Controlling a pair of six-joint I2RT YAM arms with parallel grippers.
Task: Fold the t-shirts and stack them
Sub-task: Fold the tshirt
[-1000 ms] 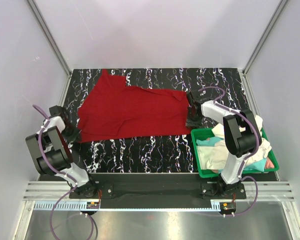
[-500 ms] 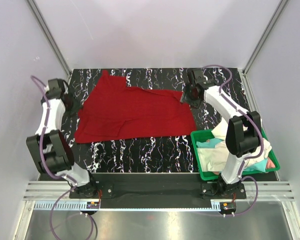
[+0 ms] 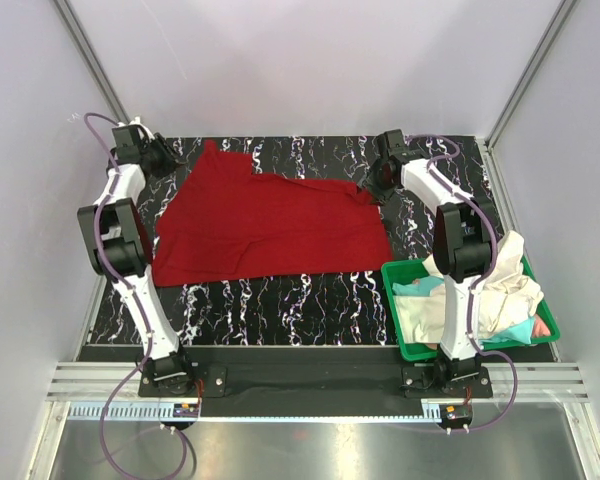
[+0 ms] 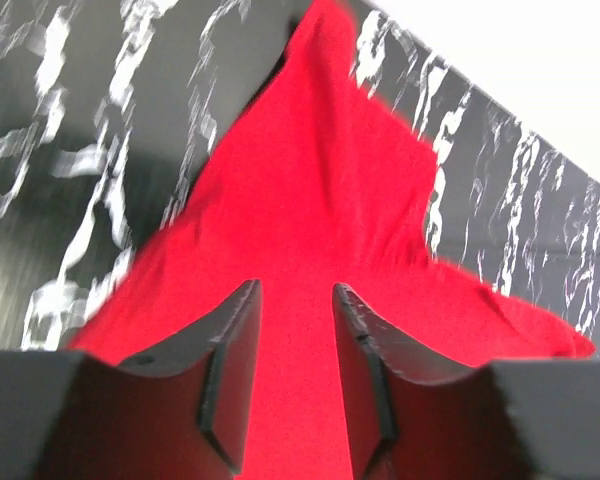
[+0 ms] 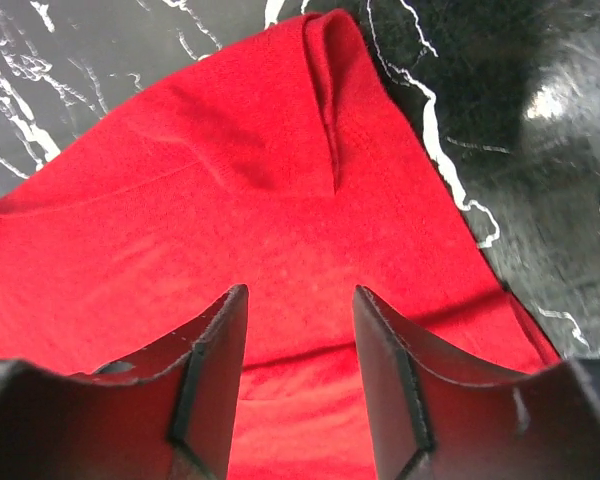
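Both arms have swung out from the near corners of the red t-shirt [image 3: 270, 225] to its far corners over the past second, seen from overhead. The shirt lies flat across the far half of the worktop [image 3: 310, 295], one sleeve pointing toward the far edge. A bare strip runs between its near hem and the arm bases. The hem's right end comes close to the green bin [image 3: 392, 300]. This bin sits at the near right and holds a cream-white t-shirt [image 3: 500, 285], a teal t-shirt [image 3: 420, 287] and a pinkish t-shirt [image 3: 542, 327], all bunched. The left gripper [image 3: 165, 158] hangs by the far-left sleeve, hard against the side wall. The right gripper [image 3: 380, 180] hangs at the far-right shoulder, with bare worktop to its right.

From the left wrist, the left gripper [image 4: 295, 290] stands open with nothing between its fingers. The red t-shirt [image 4: 310, 200] spreads below and ahead, its sleeve tip reaching toward the far edge, with bare worktop [image 4: 80, 100] to the left.

From the right wrist, the right gripper [image 5: 298, 292] is likewise open and empty above the red t-shirt [image 5: 230, 200]. A folded seam runs ahead of the fingers, and the cloth's edge slants away to bare worktop [image 5: 540, 150] on the right.
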